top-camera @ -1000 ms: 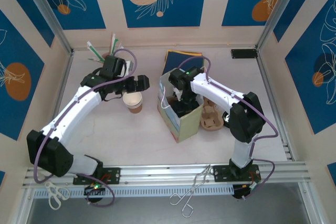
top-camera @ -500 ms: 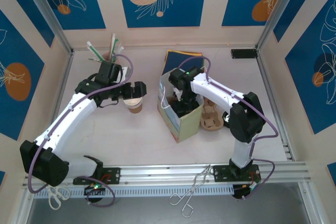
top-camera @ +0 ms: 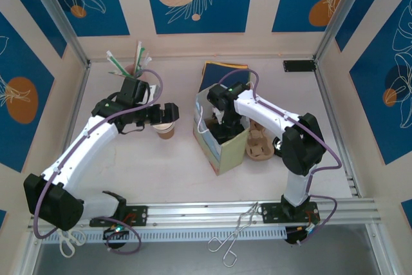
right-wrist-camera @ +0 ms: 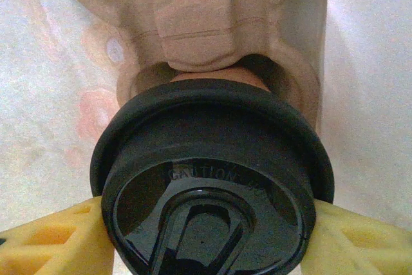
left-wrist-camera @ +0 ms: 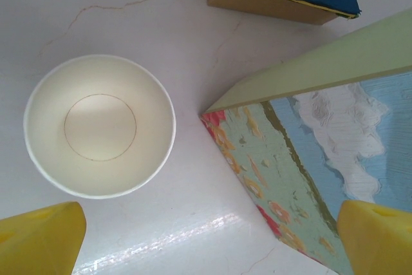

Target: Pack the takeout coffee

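The right end effector (right-wrist-camera: 206,236) grasps the coffee (right-wrist-camera: 212,178) at its lid, down inside the bag (top-camera: 222,149) and over a socket of the pulp carrier (right-wrist-camera: 199,37). Whether the cup's base has seated I cannot tell. The step in hand looks like placing. Next calls for a straight descent until the base seats, then letting go. The left end effector (left-wrist-camera: 206,236) hangs released above the lidless cup (left-wrist-camera: 100,125) on the bench (left-wrist-camera: 129,4).

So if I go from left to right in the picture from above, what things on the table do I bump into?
Straws → open cup → bag → cup carrier
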